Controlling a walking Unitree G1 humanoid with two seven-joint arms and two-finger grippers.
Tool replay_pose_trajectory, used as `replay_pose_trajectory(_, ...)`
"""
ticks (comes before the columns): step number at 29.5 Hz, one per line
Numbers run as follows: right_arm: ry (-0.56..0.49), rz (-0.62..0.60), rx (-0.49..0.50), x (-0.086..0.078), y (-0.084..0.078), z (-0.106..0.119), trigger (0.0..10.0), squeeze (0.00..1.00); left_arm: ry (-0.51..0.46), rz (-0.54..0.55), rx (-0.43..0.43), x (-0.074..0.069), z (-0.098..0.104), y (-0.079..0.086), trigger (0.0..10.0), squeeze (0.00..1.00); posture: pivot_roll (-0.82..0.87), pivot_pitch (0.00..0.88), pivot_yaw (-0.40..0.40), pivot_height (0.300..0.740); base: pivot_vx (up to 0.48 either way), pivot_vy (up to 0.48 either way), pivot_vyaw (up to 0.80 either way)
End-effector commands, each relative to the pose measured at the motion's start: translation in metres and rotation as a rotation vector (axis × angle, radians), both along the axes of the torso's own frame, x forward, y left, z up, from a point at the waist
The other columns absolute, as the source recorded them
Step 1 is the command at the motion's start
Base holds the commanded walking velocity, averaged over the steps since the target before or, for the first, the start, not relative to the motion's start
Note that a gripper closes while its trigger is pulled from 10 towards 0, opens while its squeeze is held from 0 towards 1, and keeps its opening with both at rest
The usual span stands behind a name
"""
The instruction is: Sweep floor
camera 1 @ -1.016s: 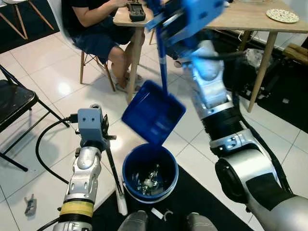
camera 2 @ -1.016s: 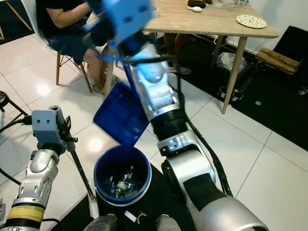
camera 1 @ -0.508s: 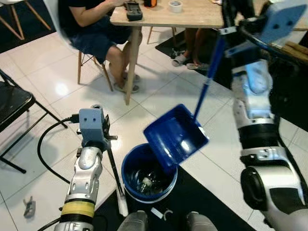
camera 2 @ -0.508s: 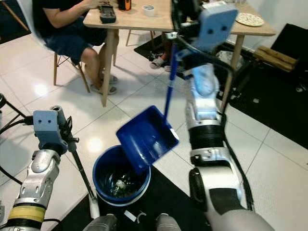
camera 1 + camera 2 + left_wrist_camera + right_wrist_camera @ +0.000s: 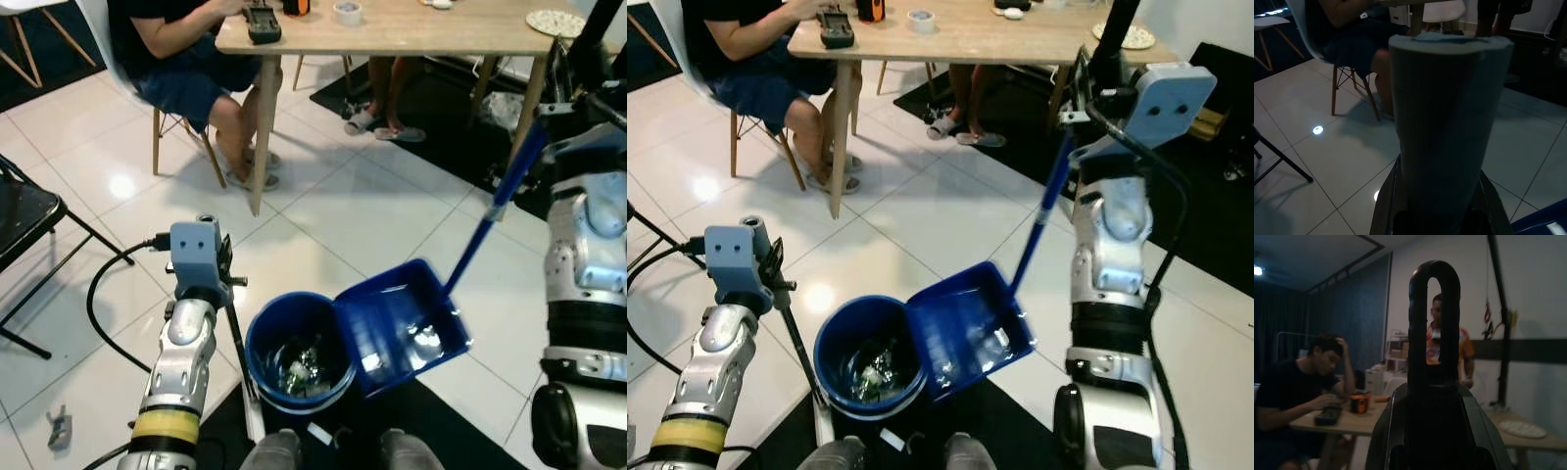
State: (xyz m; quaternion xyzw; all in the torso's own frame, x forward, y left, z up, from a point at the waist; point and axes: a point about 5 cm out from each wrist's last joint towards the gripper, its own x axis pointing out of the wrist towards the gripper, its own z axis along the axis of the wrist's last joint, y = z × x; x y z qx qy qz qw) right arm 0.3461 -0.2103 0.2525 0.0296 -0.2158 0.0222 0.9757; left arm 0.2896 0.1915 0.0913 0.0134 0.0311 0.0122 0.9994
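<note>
My right gripper (image 5: 1436,450) clamps the dustpan (image 5: 402,323) handle, tilting it beside the bucket (image 5: 299,351), seemingly just emptied.

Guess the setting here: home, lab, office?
Likely a home dining area: wooden table with one person seated at it and another standing, white tiled floor, and a blue bucket beside the dustpan.

Head views are bright and sharp, with round lamp glare on the glossy white tiled floor (image 5: 118,183). Both wrist views are dim, their nearest parts blurred.
</note>
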Motion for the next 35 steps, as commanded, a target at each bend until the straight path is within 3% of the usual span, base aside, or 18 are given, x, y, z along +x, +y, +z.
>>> replay_pose_trajectory(1,-0.042,0.019,0.011,-0.004,0.005,0.010,10.0,0.00,-0.017,-0.014,-0.010,0.002,0.004,-0.004,10.0,0.00,0.07,0.074,0.007,0.740,0.000,0.000,0.00)
replay_pose_trajectory(6,-0.023,0.043,0.035,-0.005,0.012,0.007,10.0,0.00,-0.020,-0.015,-0.010,0.002,0.005,-0.004,10.0,0.00,0.07,0.074,0.005,0.740,0.000,0.000,0.00)
replay_pose_trajectory(35,-0.021,0.056,0.051,-0.007,0.015,0.010,10.0,0.00,-0.017,-0.013,0.002,0.003,0.005,-0.001,10.0,0.00,0.08,0.065,0.005,0.740,0.000,0.000,0.00)
